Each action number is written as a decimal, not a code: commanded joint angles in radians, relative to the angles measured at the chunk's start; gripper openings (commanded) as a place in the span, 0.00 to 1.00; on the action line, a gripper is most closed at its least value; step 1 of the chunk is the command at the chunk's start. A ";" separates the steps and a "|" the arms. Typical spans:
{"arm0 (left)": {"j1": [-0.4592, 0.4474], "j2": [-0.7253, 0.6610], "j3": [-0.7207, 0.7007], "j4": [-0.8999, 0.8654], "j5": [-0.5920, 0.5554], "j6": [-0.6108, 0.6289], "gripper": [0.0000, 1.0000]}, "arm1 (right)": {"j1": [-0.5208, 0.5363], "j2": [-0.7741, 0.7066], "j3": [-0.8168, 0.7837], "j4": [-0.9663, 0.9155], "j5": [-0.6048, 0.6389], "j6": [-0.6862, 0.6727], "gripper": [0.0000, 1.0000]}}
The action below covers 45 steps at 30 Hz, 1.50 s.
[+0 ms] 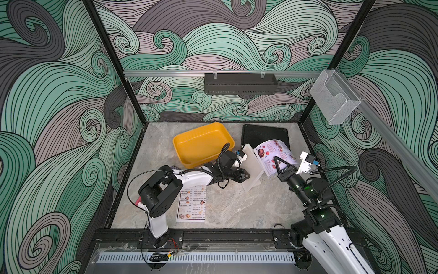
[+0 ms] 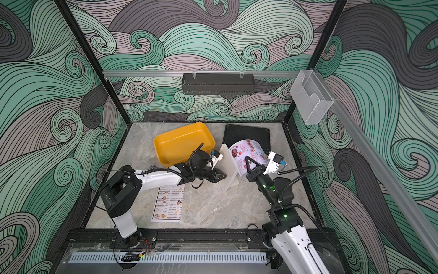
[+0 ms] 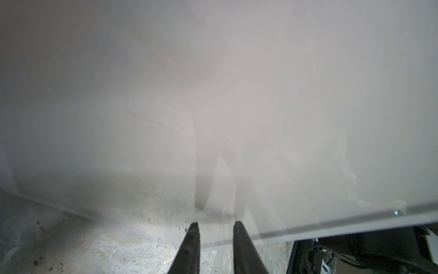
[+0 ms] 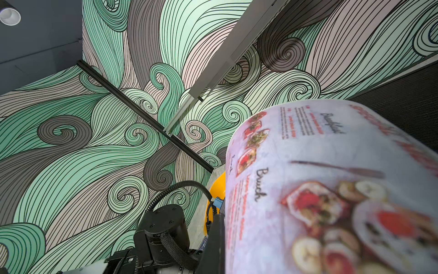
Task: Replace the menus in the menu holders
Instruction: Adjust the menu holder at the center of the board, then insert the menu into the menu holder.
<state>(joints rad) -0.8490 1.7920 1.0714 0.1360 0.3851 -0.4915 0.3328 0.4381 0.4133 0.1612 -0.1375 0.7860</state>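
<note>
The right gripper (image 1: 276, 159) pinches the curled pink menu (image 1: 267, 150) beside the holder (image 1: 253, 166), while the left gripper (image 3: 215, 225), jaws narrowly apart and empty, faces its frosted panel.

L gripper (image 1: 248, 176) low, fingers slightly apart, R gripper (image 1: 275, 158) pinched shut

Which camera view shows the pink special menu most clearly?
Right wrist view: the special menu fills it close up, headings readable. Both top views show it small, curled, in the right gripper. Left wrist view: only the frosted menu holder.
</note>
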 commanded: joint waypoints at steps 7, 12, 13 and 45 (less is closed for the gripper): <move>-0.005 -0.070 -0.018 -0.012 -0.108 0.007 0.27 | 0.005 0.004 0.028 -0.001 0.005 -0.092 0.00; -0.003 -0.126 -0.061 -0.029 -0.231 0.003 0.29 | 0.001 0.049 0.025 0.043 -0.045 -0.094 0.00; -0.002 -0.137 -0.068 -0.034 -0.255 -0.001 0.30 | 0.000 0.057 0.026 0.054 -0.051 -0.091 0.00; 0.006 -0.195 -0.124 -0.026 -0.333 0.001 0.32 | -0.153 0.202 0.095 0.139 -0.274 -0.027 0.00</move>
<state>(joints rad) -0.8471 1.6245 0.9466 0.1093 0.0673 -0.4900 0.1879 0.6407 0.5087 0.2512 -0.3908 0.7410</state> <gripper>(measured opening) 0.319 0.047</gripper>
